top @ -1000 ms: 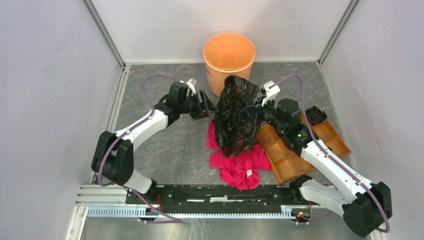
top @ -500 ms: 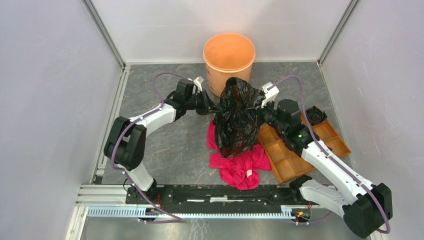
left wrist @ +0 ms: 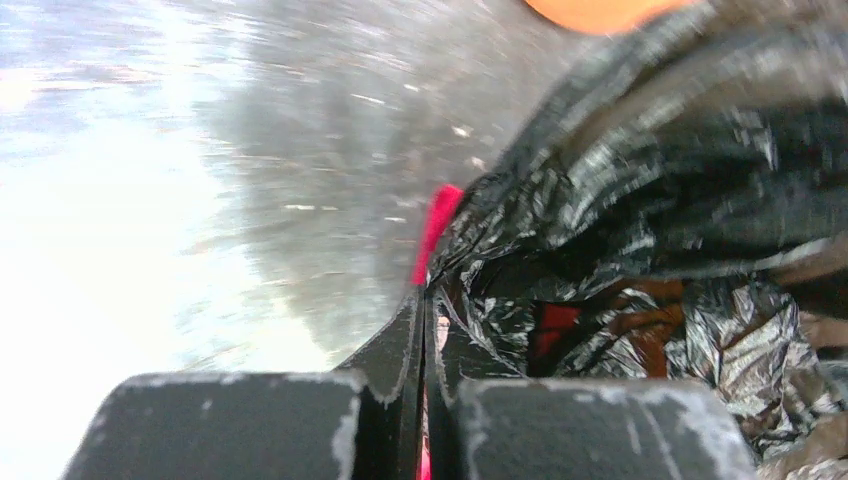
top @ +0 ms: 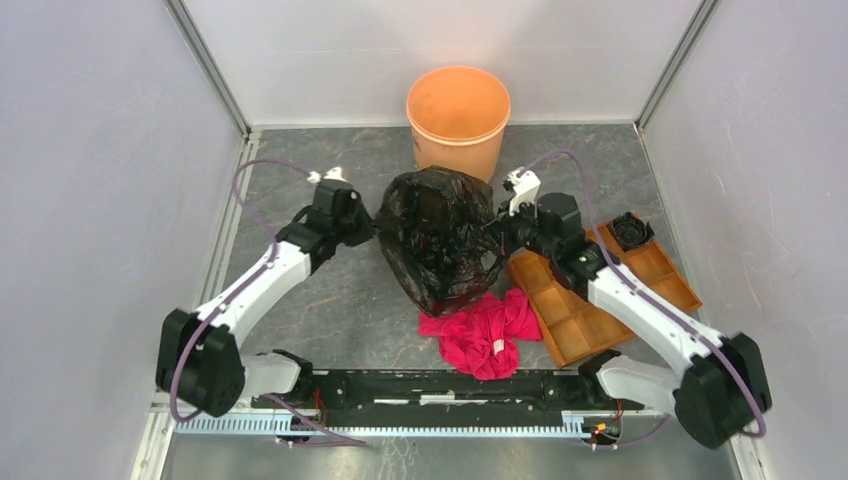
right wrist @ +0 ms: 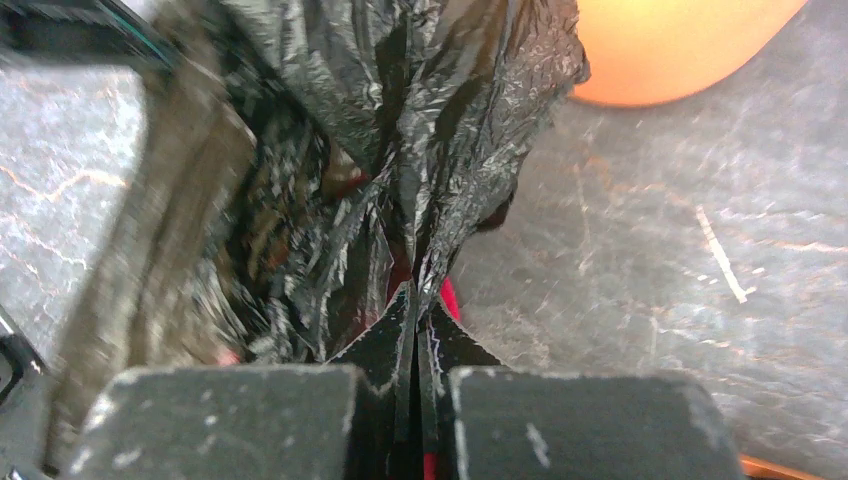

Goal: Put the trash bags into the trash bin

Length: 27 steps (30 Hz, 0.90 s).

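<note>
With the left gripper (left wrist: 420, 335) and right gripper (right wrist: 415, 320) each pinched shut on the crinkly black plastic bag (top: 438, 240), it should be lifted level over the far round orange plastic bucket (top: 458, 110).

You've got a grey marbled tabletop (top: 360, 300): orange bucket (top: 458, 120) at the back, pink cloth (top: 478, 330) up front, compartment tray (top: 562, 318) right beside the cloth.

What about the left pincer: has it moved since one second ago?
Yes. Shut on the trash bag, the left pincer has gone left in the top view, away from the trash bin, pulling the bag wider.
</note>
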Each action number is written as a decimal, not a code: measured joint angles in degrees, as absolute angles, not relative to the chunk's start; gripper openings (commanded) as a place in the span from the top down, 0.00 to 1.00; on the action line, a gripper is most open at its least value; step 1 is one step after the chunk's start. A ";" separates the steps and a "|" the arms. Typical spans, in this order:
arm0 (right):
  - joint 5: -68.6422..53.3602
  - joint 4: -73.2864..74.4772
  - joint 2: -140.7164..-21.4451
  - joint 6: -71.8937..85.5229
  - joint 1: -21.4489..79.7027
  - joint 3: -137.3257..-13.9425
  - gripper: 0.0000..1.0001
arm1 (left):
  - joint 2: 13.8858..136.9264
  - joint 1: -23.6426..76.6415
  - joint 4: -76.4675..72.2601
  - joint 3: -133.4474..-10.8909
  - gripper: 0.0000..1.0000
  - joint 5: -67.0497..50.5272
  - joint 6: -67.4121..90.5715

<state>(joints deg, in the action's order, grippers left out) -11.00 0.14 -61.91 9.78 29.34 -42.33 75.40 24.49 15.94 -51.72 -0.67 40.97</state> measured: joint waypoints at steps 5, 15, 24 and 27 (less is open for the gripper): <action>-12.58 8.97 -76.27 10.92 30.28 -53.89 0.99 | 68.69 16.34 25.76 -52.69 0.98 6.00 40.21; -10.94 12.60 -80.75 6.98 38.81 -99.77 0.99 | 58.26 13.37 27.62 -96.82 0.98 0.32 32.62; -14.92 -22.02 -59.35 12.82 40.45 -66.52 1.00 | 26.76 13.37 14.50 -73.23 0.98 5.93 32.56; -14.74 -20.64 -66.57 15.55 40.45 -62.50 0.99 | 28.40 13.37 21.15 -59.79 0.98 11.31 32.56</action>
